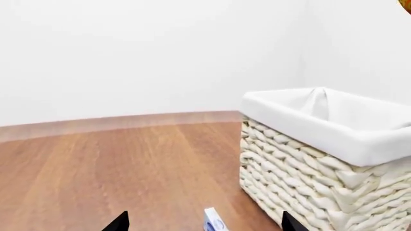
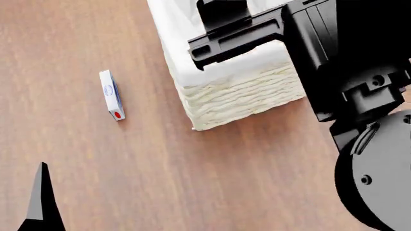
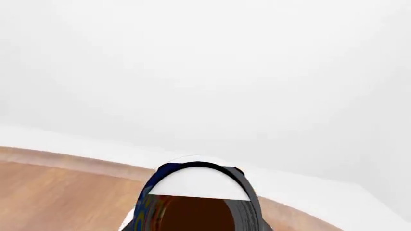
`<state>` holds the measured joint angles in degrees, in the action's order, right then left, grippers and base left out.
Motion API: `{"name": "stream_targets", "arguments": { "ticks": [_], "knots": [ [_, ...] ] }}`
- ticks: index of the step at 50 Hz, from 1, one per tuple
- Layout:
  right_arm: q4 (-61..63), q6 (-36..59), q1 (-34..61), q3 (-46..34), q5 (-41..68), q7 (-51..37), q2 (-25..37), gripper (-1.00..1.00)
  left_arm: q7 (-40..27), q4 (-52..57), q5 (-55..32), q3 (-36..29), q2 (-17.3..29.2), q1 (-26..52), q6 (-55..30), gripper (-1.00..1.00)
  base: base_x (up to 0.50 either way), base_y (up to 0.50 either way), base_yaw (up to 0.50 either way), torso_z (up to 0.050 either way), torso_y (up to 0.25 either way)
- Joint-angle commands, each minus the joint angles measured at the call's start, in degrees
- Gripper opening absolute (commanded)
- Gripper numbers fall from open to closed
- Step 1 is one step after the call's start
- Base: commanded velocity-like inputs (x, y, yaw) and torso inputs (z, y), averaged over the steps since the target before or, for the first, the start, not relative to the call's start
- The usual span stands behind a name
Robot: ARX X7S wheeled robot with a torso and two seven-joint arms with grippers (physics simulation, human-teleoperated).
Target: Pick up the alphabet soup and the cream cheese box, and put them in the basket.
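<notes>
On the wood floor [image 2: 128, 168], your head view shows the box [image 2: 111, 95] lying well left of the basket [image 2: 237, 94], apart from it. It is thin, flat and long, white with a blue patch along its face and a small red mark at the near end. Its long side runs roughly parallel to the basket's left wall.

Your left wrist view catches the same box [image 1: 214, 220] at the frame's edge, white with blue print, sitting between the 2 black fingertips [image 1: 119, 222] of the left gripper [image 1: 204, 224]. The tips stand wide apart and touch nothing, so those jaws are spread. The basket [image 1: 321, 192] sits just beside, cream woven wicker with a white cloth lining folded over its rim. In the head view only 1 dark tip of the left gripper [image 2: 42, 202] shows, low at the left.

Your right arm [image 2: 347, 77] reaches over the basket in the head view, hiding much of the lining; the gripper itself is covered by the arm's black housing. Your right wrist view shows the can [image 3: 196, 199] pressed close to the lens: white top, blue band around it, dark reddish blur below. It fills the space between the jaws, so you are clamped on the can. Behind it you see only a plain white wall and a strip of floor [image 3: 57, 192].
</notes>
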<state>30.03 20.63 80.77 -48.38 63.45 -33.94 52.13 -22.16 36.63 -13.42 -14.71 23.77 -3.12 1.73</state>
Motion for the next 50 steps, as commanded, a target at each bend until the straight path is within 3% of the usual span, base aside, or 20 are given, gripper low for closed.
{"name": "stream_targets", "arguments": {
  "ticks": [1,14,50],
  "knots": [
    [-22.3,5.4,11.8,1.6,9.2,15.3,-10.6,-1.0,-0.1,0.5,0.1,-0.3,0.2,-0.4,0.5,1.0,0.0,0.0,0.0,0.0,0.0],
    [-42.4,12.0,17.6,-3.4,8.3,25.0,-17.8,-1.0,0.0,0.1,-0.2,-0.6,0.2,-0.6,1.0,1.0,0.0,0.0,0.0,0.0,0.0],
    [-46.6,10.3,12.6,-5.9,5.8,27.2,-19.7,-1.0,-1.0,-0.5,-1.2,0.9,1.0,-1.5,2.0,1.0,0.0,0.0,0.0,0.0,0.001]
  ]
}}
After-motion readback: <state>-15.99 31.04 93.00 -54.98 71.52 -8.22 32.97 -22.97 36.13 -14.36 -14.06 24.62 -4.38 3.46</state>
